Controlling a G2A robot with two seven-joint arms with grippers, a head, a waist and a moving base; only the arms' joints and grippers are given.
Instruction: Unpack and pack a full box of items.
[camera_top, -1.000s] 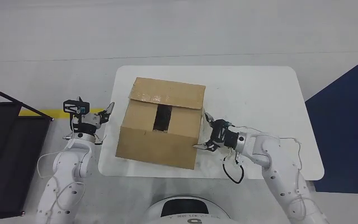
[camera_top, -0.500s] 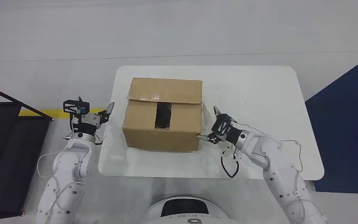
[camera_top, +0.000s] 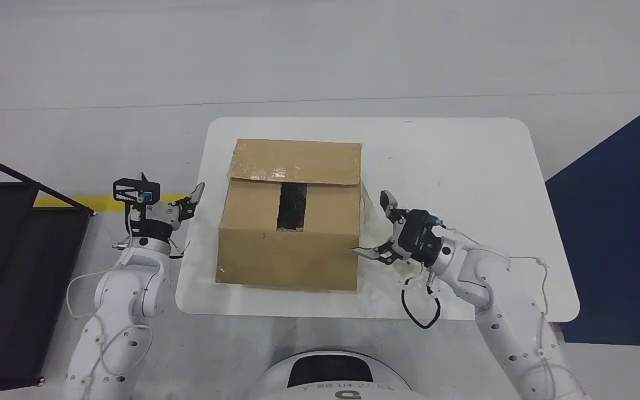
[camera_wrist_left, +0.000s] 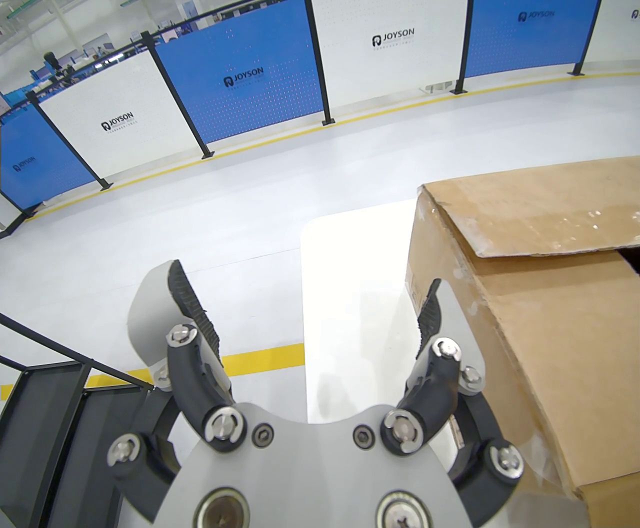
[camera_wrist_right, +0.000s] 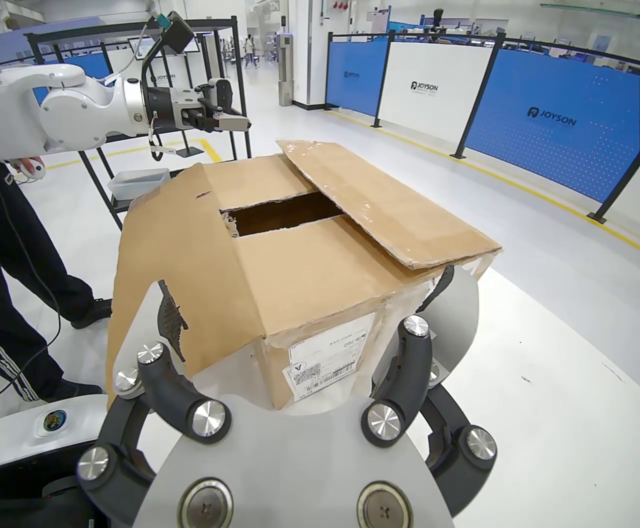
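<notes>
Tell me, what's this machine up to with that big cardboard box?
A two-armed robot is working on a cardboard box that sits on a white table. The box's top flaps are folded down, with a dark gap left between them. The right hand is open at the box's right side, its fingers spread about a corner. The left hand is open too, off the box's left side and apart from it. Neither hand holds anything.

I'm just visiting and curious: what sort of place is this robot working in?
Probably a factory or test hall: blue and white partition panels fence off a wide pale floor, yellow lines run across it, and a cardboard box sits on a white table.
</notes>
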